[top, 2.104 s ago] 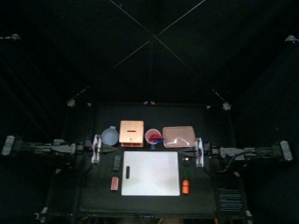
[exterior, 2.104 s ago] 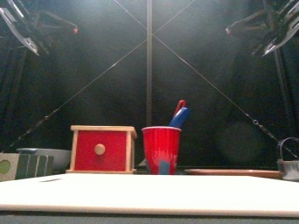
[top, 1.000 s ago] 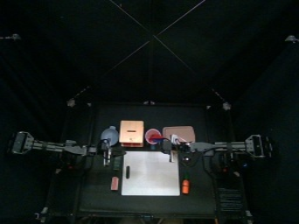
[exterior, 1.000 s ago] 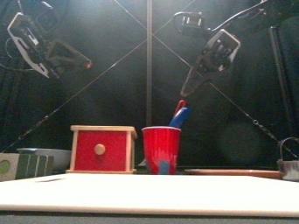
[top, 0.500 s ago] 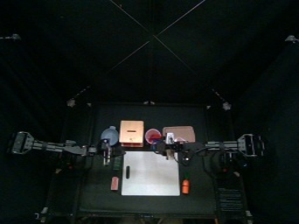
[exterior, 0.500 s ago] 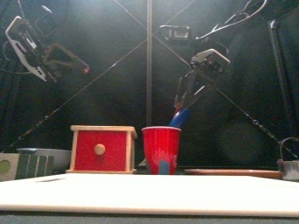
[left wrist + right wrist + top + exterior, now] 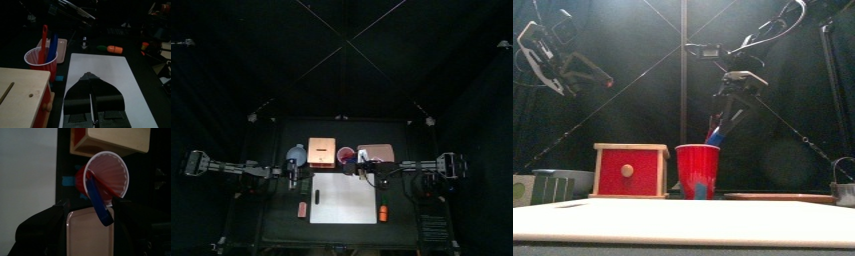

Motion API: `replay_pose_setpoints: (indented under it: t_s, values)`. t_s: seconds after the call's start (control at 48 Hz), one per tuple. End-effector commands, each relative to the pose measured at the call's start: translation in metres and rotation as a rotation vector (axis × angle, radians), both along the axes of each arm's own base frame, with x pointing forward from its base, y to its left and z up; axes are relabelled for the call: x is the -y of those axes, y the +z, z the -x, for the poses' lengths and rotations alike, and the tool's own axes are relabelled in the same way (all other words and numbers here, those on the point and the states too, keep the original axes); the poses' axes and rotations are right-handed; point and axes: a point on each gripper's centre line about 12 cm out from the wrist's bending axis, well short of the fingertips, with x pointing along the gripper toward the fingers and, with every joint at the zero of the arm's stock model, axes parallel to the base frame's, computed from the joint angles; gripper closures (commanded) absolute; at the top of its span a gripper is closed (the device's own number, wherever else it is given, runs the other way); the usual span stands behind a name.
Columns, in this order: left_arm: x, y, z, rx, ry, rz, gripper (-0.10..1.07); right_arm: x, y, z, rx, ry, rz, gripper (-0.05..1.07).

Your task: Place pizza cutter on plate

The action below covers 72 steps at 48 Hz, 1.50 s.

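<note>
The pizza cutter stands in a red cup with its blue handle sticking up and a red part beside it. Its wheel is hidden in the cup. My right gripper hangs just above the cup. In the right wrist view, my right gripper is open and its jaws straddle the blue handle. The pale pink plate lies flat to the right of the cup and is bare. My left gripper is shut and empty, held high at the left.
A tan box with a red front stands left of the cup. A large white sheet covers the table's front middle. An orange item lies at its right, a small red one at its left. A metal container is at the far right.
My right arm has swung in from the right and come down over the red cup, jaws now around the blue handle. My left arm came down, then held still.
</note>
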Motion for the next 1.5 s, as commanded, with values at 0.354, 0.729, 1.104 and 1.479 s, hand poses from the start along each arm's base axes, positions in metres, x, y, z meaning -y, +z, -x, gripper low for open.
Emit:
replay_pose_setpoints:
  t_s: [0.354,0.729,1.104,1.479]
  values:
    - [0.0,0.004,-0.002,0.015,0.001,0.002,0.86,0.008,0.009,-0.004,-0.005,-0.005,0.047,0.36]
    - [0.0,0.002,-0.001,0.012,0.002,0.002,0.86,0.012,0.026,-0.013,0.027,0.015,0.109,0.7]
    - [0.0,0.002,-0.001,0.011,0.002,0.002,0.86,0.009,0.073,-0.002,0.13,-0.014,0.11,0.7]
    - [0.0,0.003,-0.001,0.015,0.001,0.002,0.86,-0.007,0.092,0.047,0.288,-0.008,0.0,0.7]
